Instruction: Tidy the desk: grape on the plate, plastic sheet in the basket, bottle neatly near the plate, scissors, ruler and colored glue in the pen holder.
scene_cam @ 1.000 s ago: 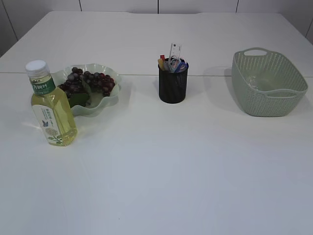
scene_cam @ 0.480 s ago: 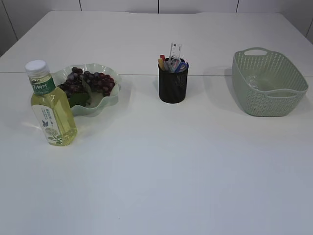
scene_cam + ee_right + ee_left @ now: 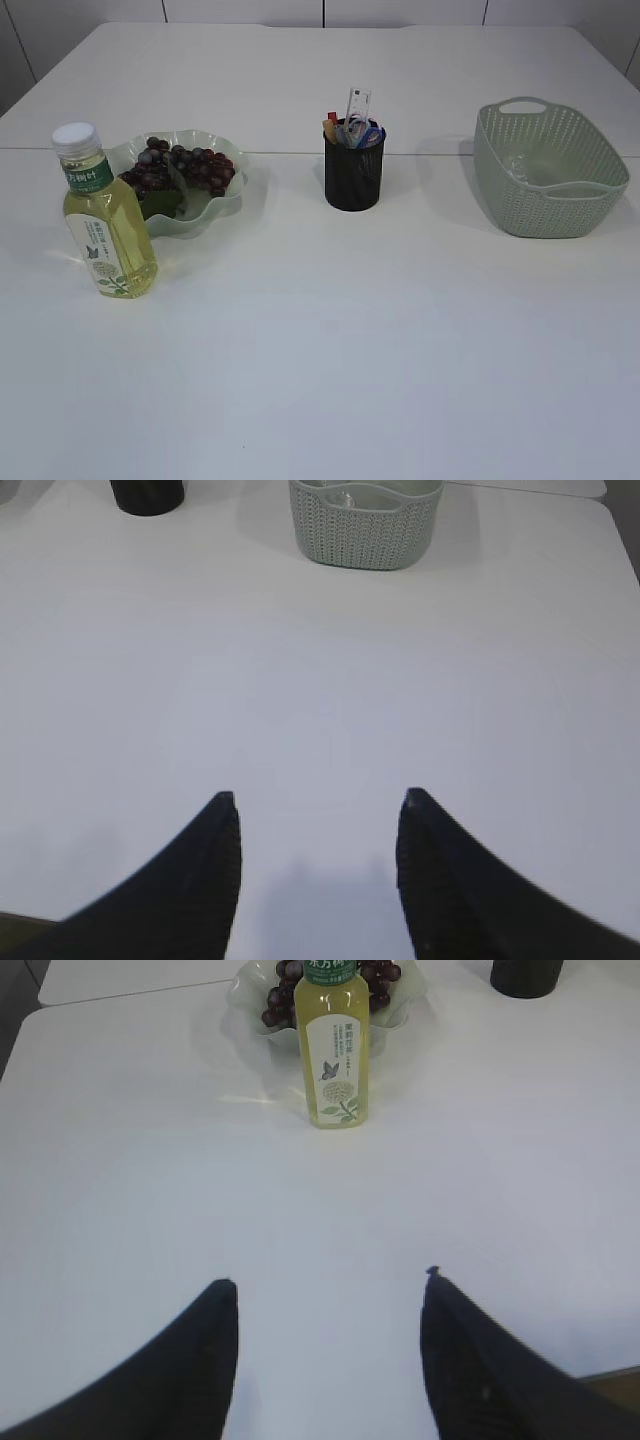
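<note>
White table [image 3: 330,340]: bottle [image 3: 335,1045] stands well beyond the spread, empty left gripper [image 3: 330,1290]

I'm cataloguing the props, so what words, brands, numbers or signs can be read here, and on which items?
Bottle, green neck band: white characters, 东方树叶.
Bottle, white label: butterfly and flower picture with small print, too small to read.
Ruler in the pen holder: markings too small to read.
Nothing else carries text.

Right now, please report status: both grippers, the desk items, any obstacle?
Left gripper open, empty. Right gripper open, empty. Grapes on plate, bottle upright beside it, pen holder filled. Nothing blocking.
</note>
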You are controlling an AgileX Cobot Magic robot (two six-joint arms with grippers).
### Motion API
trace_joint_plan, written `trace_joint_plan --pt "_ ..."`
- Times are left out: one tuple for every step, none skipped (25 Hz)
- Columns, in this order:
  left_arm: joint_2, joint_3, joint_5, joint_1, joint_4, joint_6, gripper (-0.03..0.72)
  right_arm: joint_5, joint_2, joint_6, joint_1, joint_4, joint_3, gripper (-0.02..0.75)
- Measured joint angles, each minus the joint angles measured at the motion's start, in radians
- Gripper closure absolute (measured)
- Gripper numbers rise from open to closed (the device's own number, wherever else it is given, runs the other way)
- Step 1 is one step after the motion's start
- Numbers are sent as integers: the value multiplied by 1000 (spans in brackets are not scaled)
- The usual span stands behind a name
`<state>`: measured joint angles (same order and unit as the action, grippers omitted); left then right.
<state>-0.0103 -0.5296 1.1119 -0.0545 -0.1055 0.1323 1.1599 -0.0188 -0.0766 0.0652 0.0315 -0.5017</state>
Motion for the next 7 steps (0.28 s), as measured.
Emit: trace_joint_plan --pt "0 0 0 0 0 0 265 0 0 0 0 0 0 333" --pt "0 0 0 0 0 0 265 0 0 0 0 0 0 333" --pt "0 0 0 0 0 0 267 0 0 0 0 0 0 333" --pt "0 0 0 0 0 0 270 0 0 0 0 0 0 333" --pt "0 0 0 0 0 0 272 0 0 0 0 0 0 333" --pt "0 0 0 0 0 0 272 0 0 0 0 0 0 333" --pt "0 0 0 0 0 0 273 0 0 0 0 0 0 333"
